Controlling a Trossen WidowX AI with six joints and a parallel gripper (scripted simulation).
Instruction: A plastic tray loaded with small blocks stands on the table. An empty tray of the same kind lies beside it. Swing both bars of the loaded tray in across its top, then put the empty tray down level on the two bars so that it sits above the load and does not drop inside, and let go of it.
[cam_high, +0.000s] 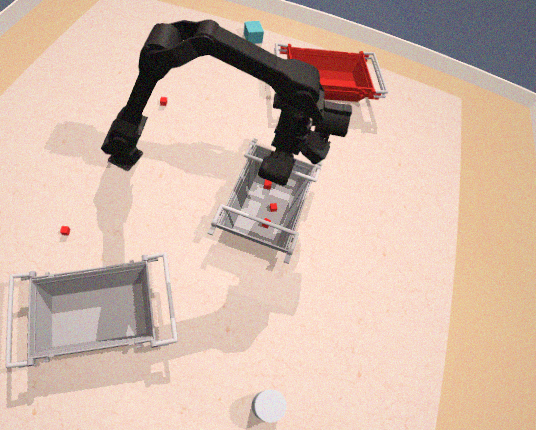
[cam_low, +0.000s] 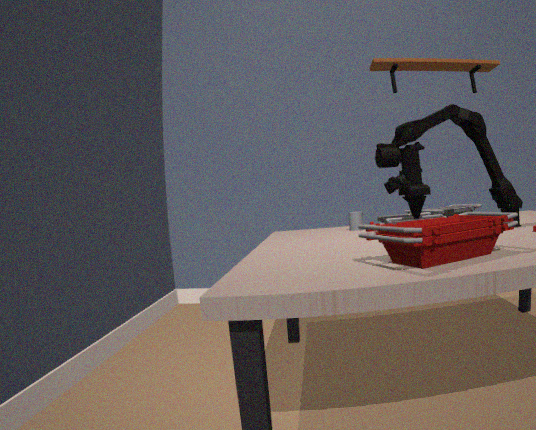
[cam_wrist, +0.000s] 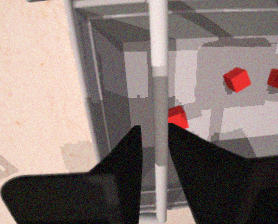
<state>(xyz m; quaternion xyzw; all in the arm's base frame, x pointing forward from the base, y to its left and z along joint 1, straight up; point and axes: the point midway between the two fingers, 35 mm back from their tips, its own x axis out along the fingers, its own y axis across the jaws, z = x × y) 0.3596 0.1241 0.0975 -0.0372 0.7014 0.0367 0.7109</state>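
Observation:
The loaded grey tray (cam_high: 244, 190) (cam_wrist: 95, 65) holds red blocks (cam_high: 273, 207) (cam_wrist: 236, 80). Its near bar (cam_high: 260, 220) lies inward across the top. Its far bar (cam_high: 305, 176) (cam_wrist: 160, 110) also lies inward over the tray, beneath my gripper. My gripper (cam_low: 417, 216) (cam_wrist: 153, 130) is slightly open, pointing down, with this bar running loosely between its fingertips; a gap shows on the left of the bar. In the top view the fingertips are hidden behind the gripper body. The empty grey tray (cam_high: 100, 287) stands at the lower left, both its bars swung outward.
A red tray (cam_high: 345, 75) (cam_low: 450, 242) with outward bars stands beyond the loaded tray. A teal cube (cam_high: 253, 32) is beside it. A pale cylinder (cam_high: 270, 406) (cam_low: 355, 220) stands at the opposite side. Loose red blocks (cam_high: 163, 101) (cam_high: 65, 230) lie on the arm base's side.

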